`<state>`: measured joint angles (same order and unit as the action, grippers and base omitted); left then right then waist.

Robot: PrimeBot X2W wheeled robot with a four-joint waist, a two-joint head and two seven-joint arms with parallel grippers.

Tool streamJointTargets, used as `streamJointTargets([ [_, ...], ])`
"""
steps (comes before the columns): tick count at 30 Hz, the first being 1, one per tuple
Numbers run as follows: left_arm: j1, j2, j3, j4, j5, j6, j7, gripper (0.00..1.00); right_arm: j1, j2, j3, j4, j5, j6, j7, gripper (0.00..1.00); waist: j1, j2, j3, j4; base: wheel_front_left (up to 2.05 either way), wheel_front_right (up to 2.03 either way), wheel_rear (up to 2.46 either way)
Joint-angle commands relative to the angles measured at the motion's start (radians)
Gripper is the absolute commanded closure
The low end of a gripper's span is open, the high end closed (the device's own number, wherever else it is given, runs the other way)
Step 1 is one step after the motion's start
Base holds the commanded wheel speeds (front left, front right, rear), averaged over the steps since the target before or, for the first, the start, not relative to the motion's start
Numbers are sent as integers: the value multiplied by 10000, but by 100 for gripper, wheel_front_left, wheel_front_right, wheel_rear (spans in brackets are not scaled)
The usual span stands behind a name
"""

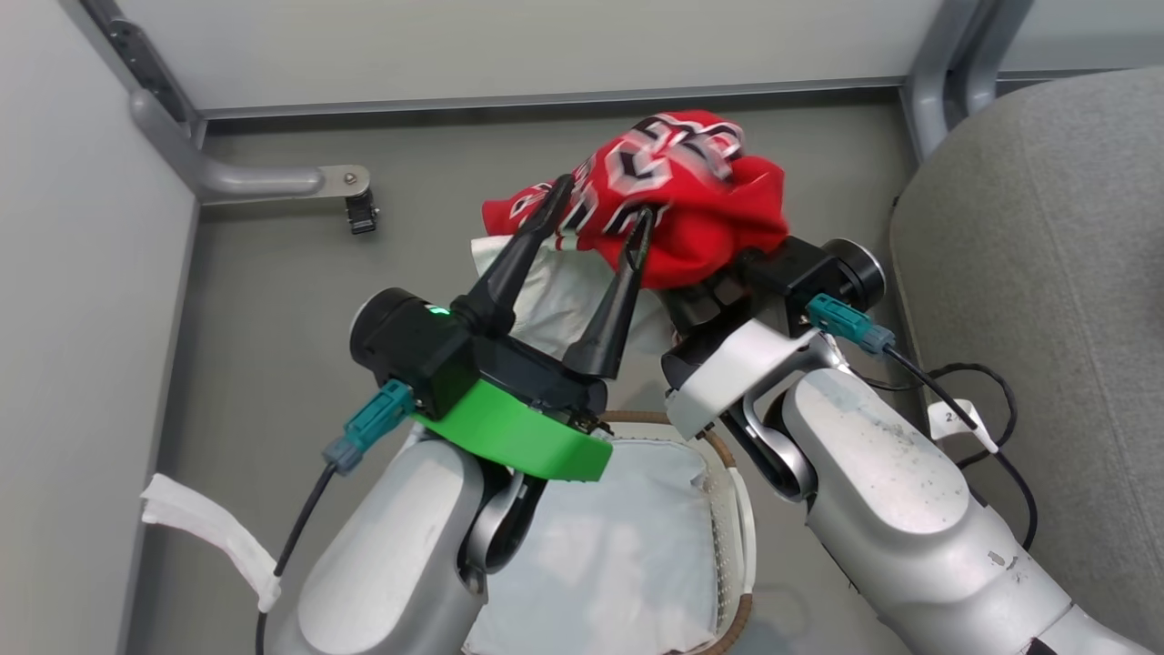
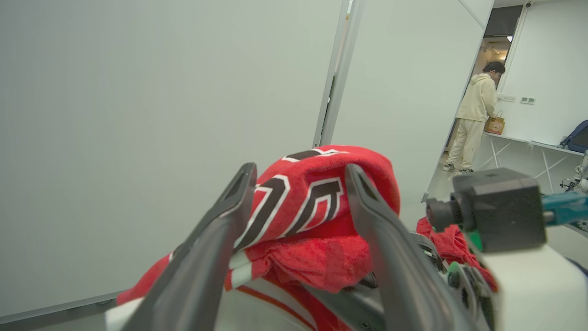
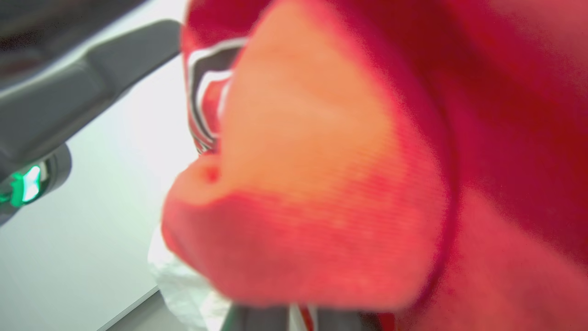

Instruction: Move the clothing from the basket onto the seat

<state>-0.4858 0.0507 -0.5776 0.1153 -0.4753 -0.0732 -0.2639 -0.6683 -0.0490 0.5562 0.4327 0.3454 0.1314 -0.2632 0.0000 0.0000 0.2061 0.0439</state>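
One red jersey (image 1: 691, 196), one white garment (image 1: 555, 291) beneath — right gripper (image 3: 298, 322) jaws clenched on it, left gripper (image 1: 600, 218) jaws apart

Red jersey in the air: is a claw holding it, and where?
The right gripper is shut on the red jersey from underneath, at its bunched folds; the exact spot is hidden. The left gripper stands open, fingers straddling the cloth.

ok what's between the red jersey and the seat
A strip of bare grey floor, seen in the head view: the bunched red jersey ends left of the seat, not touching it.
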Motion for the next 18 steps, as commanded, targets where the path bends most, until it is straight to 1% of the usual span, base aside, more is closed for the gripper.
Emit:
streamJointTargets([
  [1,120,10,160,-38,170,32,-6,0,185,-43,-141,-115,-82,-14,-22,100,0,0,1,-263,0,0,0],
  [3,245,10,349,29,328,39,-4,0,331,-40,-303,-243,-188,-14,-22,100,0,0,-5,-521,0,0,0],
  [9,488,13,991,332,836,-96,-3,0,751,-38,-794,-736,-619,-14,-22,100,0,0,-29,-1596,0,0,0],
  [13,671,13,1355,490,1086,-185,-1,0,1072,-37,-1140,-1096,-919,-14,-22,100,0,0,-50,-2464,0,0,0],
  [18,909,19,1712,709,1327,-298,-1,0,1535,-38,-1571,-1468,-1174,-14,-22,100,0,0,-101,-3739,0,0,0],
])
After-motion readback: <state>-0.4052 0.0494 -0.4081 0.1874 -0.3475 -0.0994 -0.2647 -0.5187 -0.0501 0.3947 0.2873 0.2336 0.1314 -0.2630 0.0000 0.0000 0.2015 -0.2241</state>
